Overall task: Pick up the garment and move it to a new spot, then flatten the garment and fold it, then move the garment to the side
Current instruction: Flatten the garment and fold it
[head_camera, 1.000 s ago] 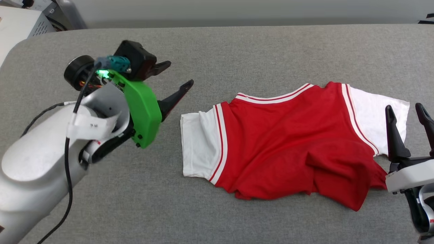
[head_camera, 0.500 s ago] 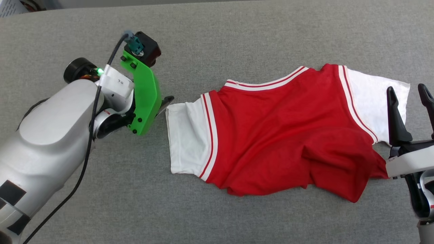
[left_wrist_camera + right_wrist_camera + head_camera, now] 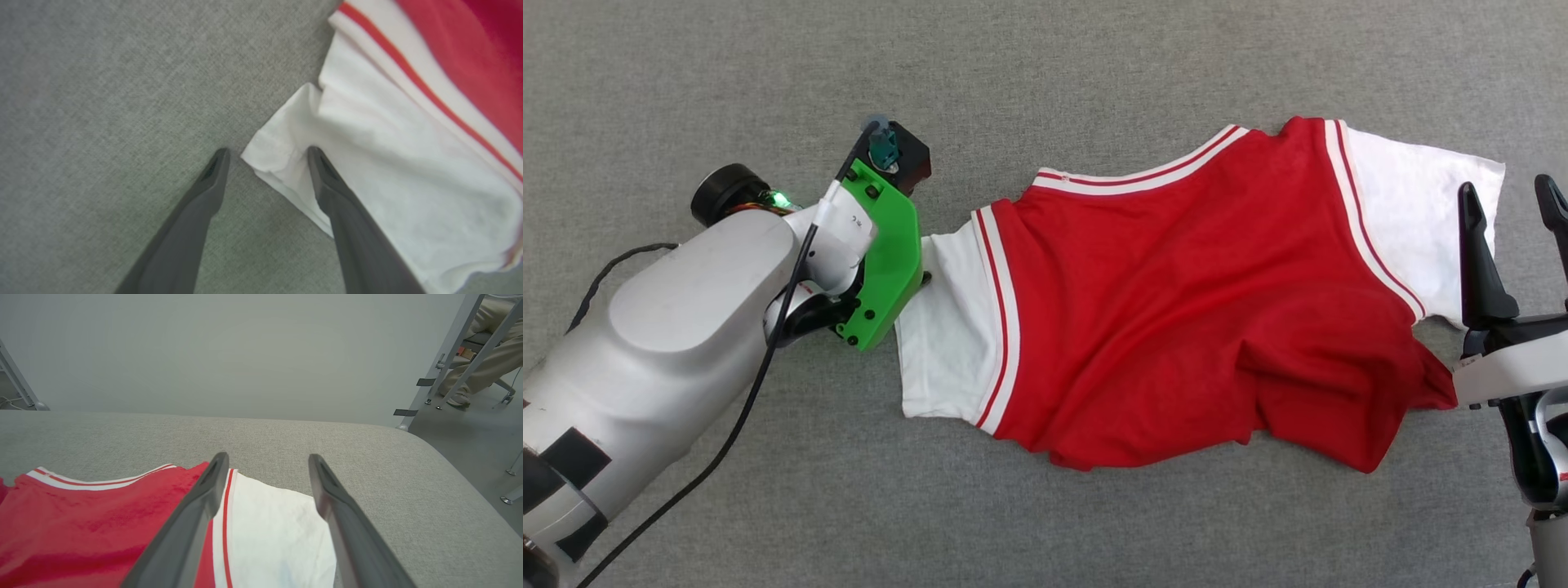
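Across centre frame on the grey counter (image 3: 1094, 65): rumpled garment (image 3: 1176, 327). Open left fingers (image 3: 208, 183) straddling its sleeve corner (image 3: 271, 153); open right fingers (image 3: 1478, 253) empty at frame right. Risks pinching one layer only, bunching the cloth.

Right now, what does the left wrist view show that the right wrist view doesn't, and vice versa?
Left wrist view: the open left gripper, its fingers either side of a white sleeve corner, seen close from above. Right wrist view: the open right gripper aimed over the other sleeve, plus a grey wall, metal frame legs and a person's leg. Both: the red garment with striped trim, lying on the grey fabric surface.
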Controlling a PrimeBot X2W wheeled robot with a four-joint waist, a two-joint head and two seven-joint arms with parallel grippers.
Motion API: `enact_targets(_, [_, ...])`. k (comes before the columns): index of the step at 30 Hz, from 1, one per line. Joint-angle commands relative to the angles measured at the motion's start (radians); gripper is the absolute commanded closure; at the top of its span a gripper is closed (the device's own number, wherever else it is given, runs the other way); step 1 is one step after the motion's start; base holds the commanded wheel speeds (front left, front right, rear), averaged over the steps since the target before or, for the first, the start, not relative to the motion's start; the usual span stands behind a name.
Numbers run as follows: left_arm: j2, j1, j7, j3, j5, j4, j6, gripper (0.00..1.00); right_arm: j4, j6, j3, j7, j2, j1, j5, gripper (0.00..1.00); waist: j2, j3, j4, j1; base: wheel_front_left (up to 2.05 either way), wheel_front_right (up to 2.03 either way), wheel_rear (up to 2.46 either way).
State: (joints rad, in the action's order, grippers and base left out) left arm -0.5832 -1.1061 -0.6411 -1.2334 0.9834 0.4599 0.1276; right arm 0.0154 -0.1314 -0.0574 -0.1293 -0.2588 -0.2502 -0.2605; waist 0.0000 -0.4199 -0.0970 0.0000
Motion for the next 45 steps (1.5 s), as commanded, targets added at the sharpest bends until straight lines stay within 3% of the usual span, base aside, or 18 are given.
enact_targets(1, [0.007, 0.047, -0.017, -0.041, -0.01, 0.007, 0.003, 1.0, -0.006, 0.001, 0.0, -0.011, -0.004, -0.018, 0.003, 0.0, 0.0, -0.003, -0.001, 0.0, 0.0, 0.0, 0.0])
enact_targets(5, [-0.019, 0.052, 0.038, -0.045, -0.053, -0.007, 0.003, 1.0, -0.018, 0.001, -0.001, -0.014, -0.008, -0.022, 0.003, 0.0, 0.0, 0.01, 0.004, 0.0, 0.0, 0.0, 0.0])
enact_targets(13, [-0.069, 0.09, 0.322, 0.009, -0.026, 0.02, 0.002, 1.0, -0.041, 0.001, -0.014, -0.009, -0.029, 0.008, -0.001, 0.0, 0.0, 0.089, 0.034, 0.0, 0.0, 0.0, 0.0])
enact_targets(22, [-0.161, 0.214, 0.495, 0.095, 0.043, -0.057, -0.083, 1.0, -0.016, 0.001, -0.032, 0.049, -0.106, -0.007, -0.006, 0.0, 0.0, 0.133, 0.071, 0.0, 0.0, 0.0, 0.0])
enact_targets(29, [-0.271, 0.311, 0.569, 0.147, 0.081, -0.211, -0.206, 1.0, -0.027, 0.001, 0.032, 0.23, -0.267, -0.112, -0.037, 0.0, 0.0, 0.117, 0.118, 0.0, 0.0, 0.0, 0.0])
enact_targets(33, [-0.306, 0.342, 0.586, 0.154, 0.082, -0.288, -0.252, 1.0, -0.064, 0.001, 0.126, 0.433, -0.367, -0.169, -0.132, 0.0, 0.0, 0.1, 0.142, 0.0, 0.0, 0.0, 0.0])
enact_targets(39, [-0.309, 0.341, 0.593, 0.159, 0.065, -0.368, -0.299, 1.0, -0.168, 0.001, 0.233, 0.788, -0.468, -0.273, -0.337, 0.0, 0.0, 0.056, 0.173, 0.0, 0.0, 0.0, 0.0])
enact_targets(45, [-0.296, 0.314, 0.598, 0.163, 0.039, -0.418, -0.319, 1.0, -0.239, 0.001, 0.306, 0.951, -0.508, -0.378, -0.396, 0.0, 0.0, -0.002, 0.199, 0.0, 0.0, 0.0, 0.0])
